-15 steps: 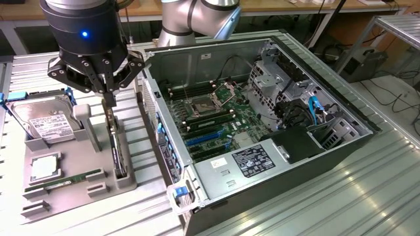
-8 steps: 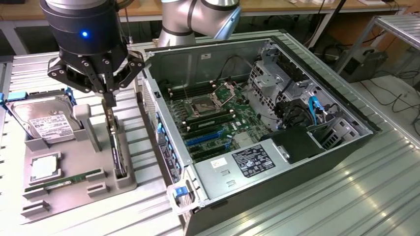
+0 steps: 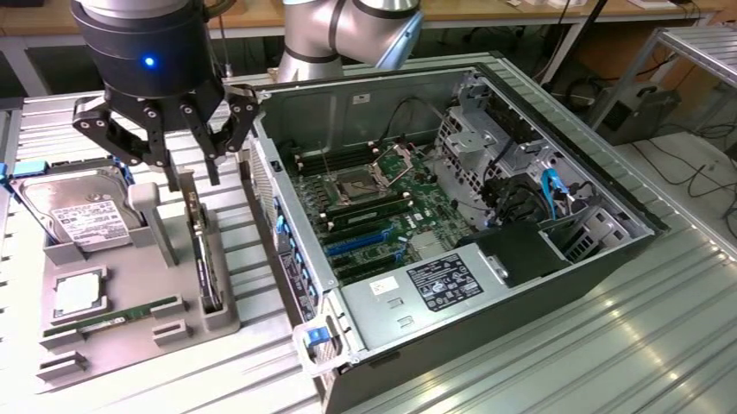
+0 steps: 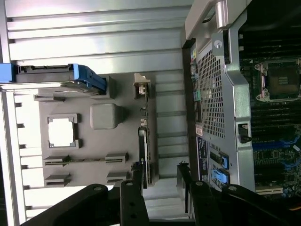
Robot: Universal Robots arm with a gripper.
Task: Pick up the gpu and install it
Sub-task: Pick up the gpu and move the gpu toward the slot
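One end effector point(image 3: 193, 177), fingers apart and empty, hangs above the gpu point(image 3: 205, 259) (on edge in the grey tray point(image 3: 116, 336), at its edge nearest the computer case point(image 3: 461, 345)); long axis square to the closing line.

Ribbed metal table point(image 3: 553, 362), light glare across slats. Wooden workbench point(image 3: 507, 10) along far edge. Metal frame point(image 3: 696, 41), exterior view's right. Black cables point(image 3: 689, 179) lie on pale floor point(image 3: 705, 142).

The gpu point(image 3: 204, 259) point(image 4: 145, 155) is standing on edge
Thin and dark, it is sitting upright in a slot along the grey holder's point(image 3: 127, 323) point(image 4: 94, 141) edge at the exterior view's right
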